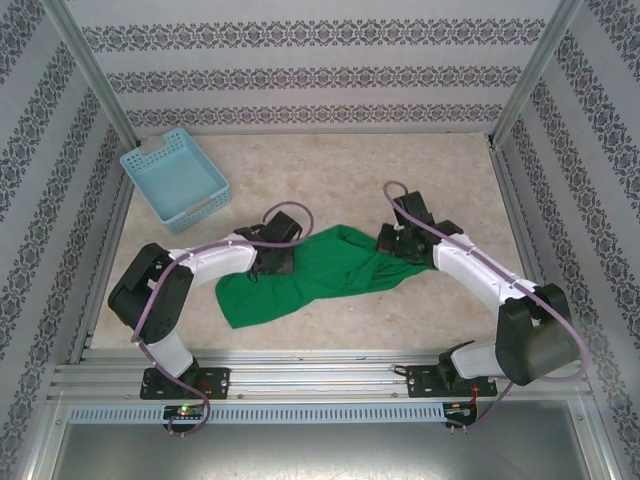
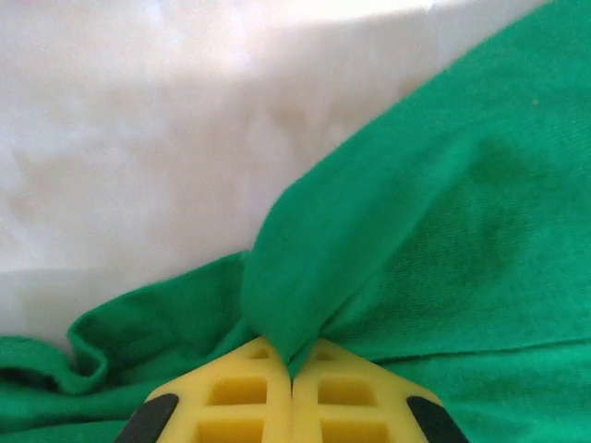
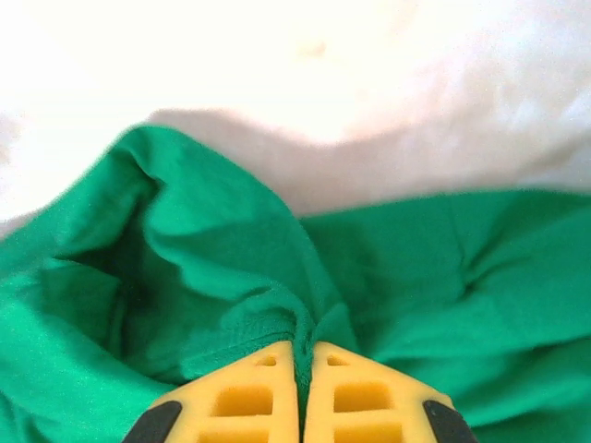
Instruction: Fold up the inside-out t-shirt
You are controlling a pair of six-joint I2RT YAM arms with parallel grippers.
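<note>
T-shirt (image 1: 322,268), apparently bunched, between both jaws.

The t-shirt (image 1: 320,268) is plain bright green all over, darker in its folds. The basket (image 1: 175,178) at far left is light blue. The table (image 1: 340,170) is pale beige with faint marbled mottling. The walls (image 1: 300,70) are white with bands of dark grey floral ornament. The left arm (image 1: 200,262) and right arm (image 1: 480,275) are white with black joints, each carrying a purple cable (image 1: 150,320). The left gripper (image 2: 292,365) and right gripper (image 3: 302,355) are yellow with black patches at the 2 outer corners. The near rail (image 1: 320,375) is silver.
</note>
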